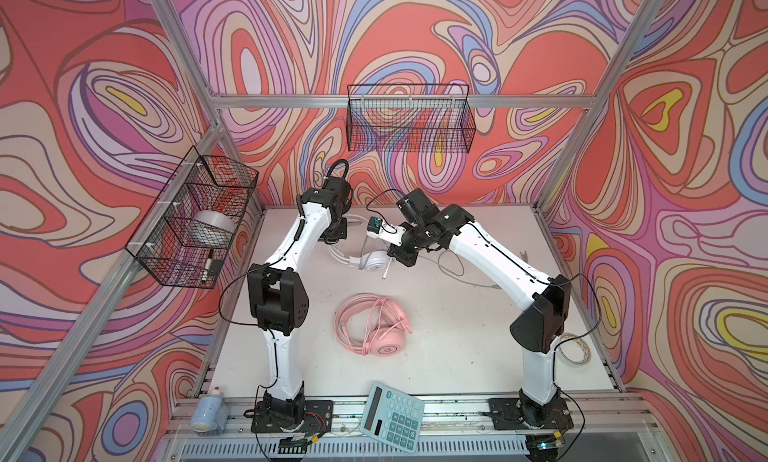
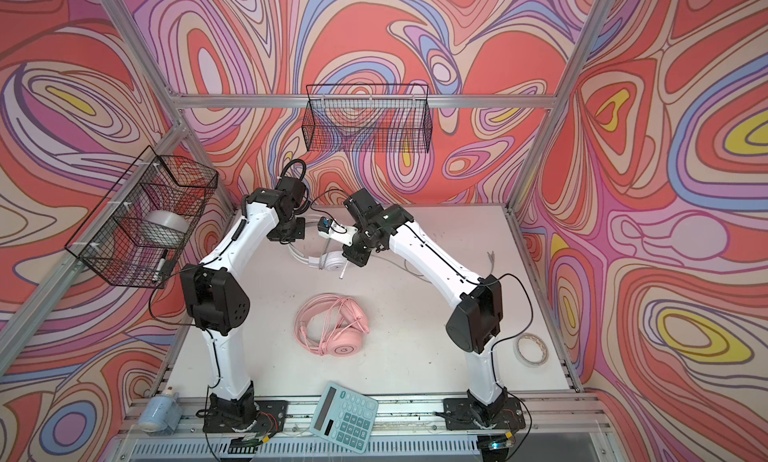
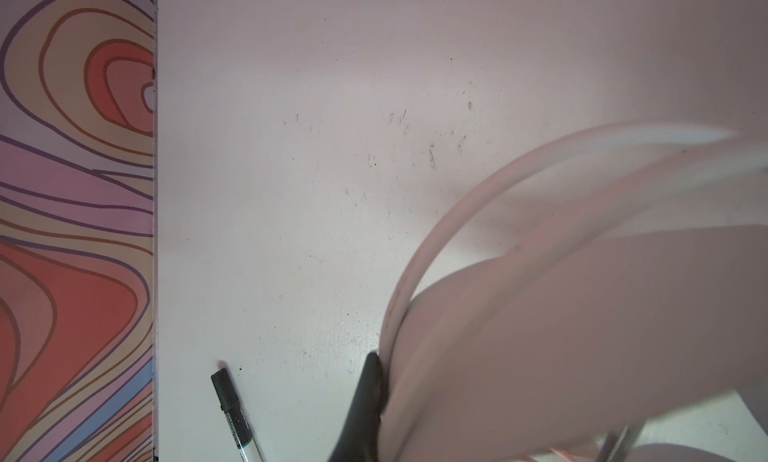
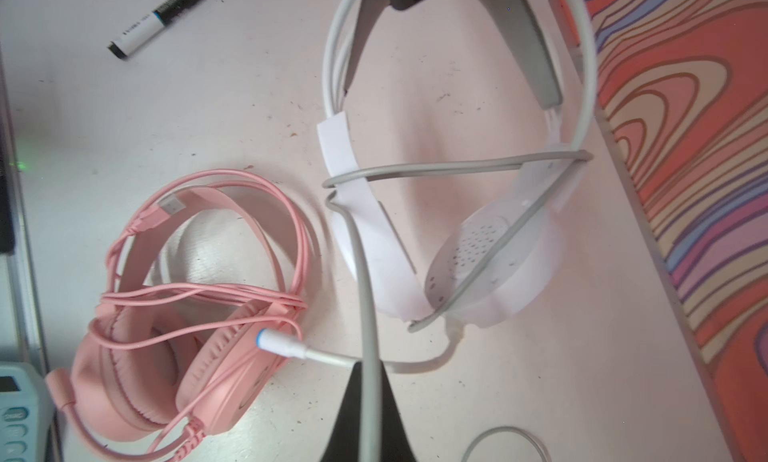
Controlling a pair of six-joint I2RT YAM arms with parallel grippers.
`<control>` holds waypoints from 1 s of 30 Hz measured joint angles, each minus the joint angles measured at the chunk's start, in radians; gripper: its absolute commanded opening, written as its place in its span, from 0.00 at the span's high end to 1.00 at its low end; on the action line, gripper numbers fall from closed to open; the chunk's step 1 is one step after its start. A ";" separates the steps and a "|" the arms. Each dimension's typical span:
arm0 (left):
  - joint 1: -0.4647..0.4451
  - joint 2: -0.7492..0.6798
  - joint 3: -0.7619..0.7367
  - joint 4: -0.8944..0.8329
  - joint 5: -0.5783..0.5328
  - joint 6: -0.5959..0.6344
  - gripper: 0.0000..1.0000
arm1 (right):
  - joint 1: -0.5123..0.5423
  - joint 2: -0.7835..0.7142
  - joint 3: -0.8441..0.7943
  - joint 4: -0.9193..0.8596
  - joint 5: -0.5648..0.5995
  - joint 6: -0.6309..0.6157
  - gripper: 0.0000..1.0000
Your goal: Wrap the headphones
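The white headphones (image 4: 490, 264) hang above the back of the table (image 1: 457, 347), seen in both top views (image 2: 332, 262). My left gripper (image 1: 334, 233) is shut on their grey-lined headband (image 3: 540, 314), which fills the left wrist view; one black finger (image 3: 368, 389) shows beside it. The greyish cable (image 4: 457, 168) crosses the headband and one ear cup. My right gripper (image 4: 368, 376) is shut on this cable, holding it above the table beside the ear cups. The pink headphones (image 1: 374, 327) lie mid-table with their cable looped around them (image 4: 199, 297).
A black-capped marker (image 4: 162, 17) lies at the left side of the table. A teal calculator (image 1: 392, 416) sits at the front edge, a tape roll (image 2: 532, 349) at the right, a bottle (image 1: 208, 410) at the front left. Wire baskets (image 1: 195, 214) (image 1: 409, 119) hang on the walls. Loose cable (image 1: 453, 268) trails right.
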 measured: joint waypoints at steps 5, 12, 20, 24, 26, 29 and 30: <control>-0.023 0.000 0.000 -0.003 0.008 0.061 1.00 | 0.000 0.035 0.013 0.060 0.101 -0.003 0.99; -0.040 0.000 0.000 -0.003 0.047 0.109 1.00 | -0.006 0.077 0.013 0.121 0.189 0.010 0.97; -0.039 -0.001 -0.006 0.011 0.111 0.126 1.00 | -0.052 0.094 0.013 0.150 0.210 0.067 0.90; -0.039 -0.014 -0.037 0.034 0.140 0.126 1.00 | -0.082 0.094 0.006 0.170 0.198 0.105 0.89; -0.039 -0.024 -0.046 0.035 0.148 0.127 1.00 | -0.101 0.094 -0.001 0.178 0.187 0.123 0.89; -0.039 -0.034 -0.047 0.037 0.152 0.130 1.00 | -0.129 0.094 -0.016 0.189 0.169 0.149 0.89; -0.039 -0.039 -0.048 0.039 0.154 0.132 1.00 | -0.137 0.094 -0.022 0.194 0.164 0.157 0.89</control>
